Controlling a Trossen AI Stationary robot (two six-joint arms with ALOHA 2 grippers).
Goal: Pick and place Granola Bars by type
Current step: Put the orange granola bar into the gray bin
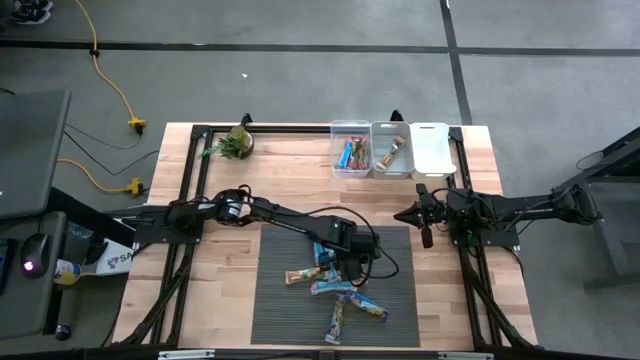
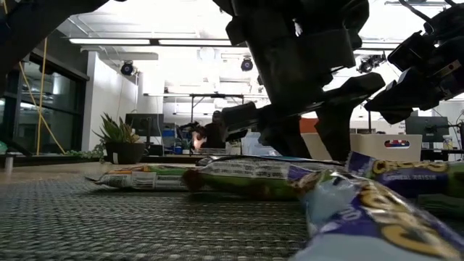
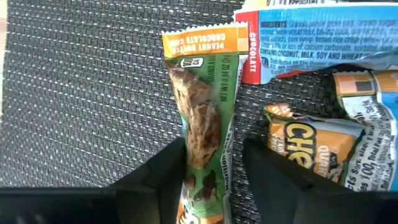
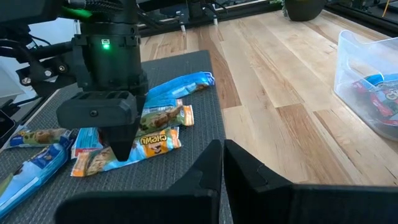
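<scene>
The left gripper [image 1: 352, 268] is low over the dark mat [image 1: 275, 300] on the bench, its fingers spread on both sides of a green peanut butter granola bar [image 3: 202, 118] that lies flat in the pile. This is the grasp step; next the fingers must close and lift. The right gripper [image 1: 421, 217], pressed together, waits near the bins [image 1: 433, 150].

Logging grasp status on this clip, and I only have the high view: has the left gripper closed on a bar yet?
Observer: Not yet. The left wrist view shows the left gripper open, one finger on each side of a green bar.
Operator: Which type is it?
Observer: Its wrapper reads peanut butter chocolate.
Operator: And the right gripper?
Observer: The right gripper is shut and empty, by the mat's edge.
</scene>
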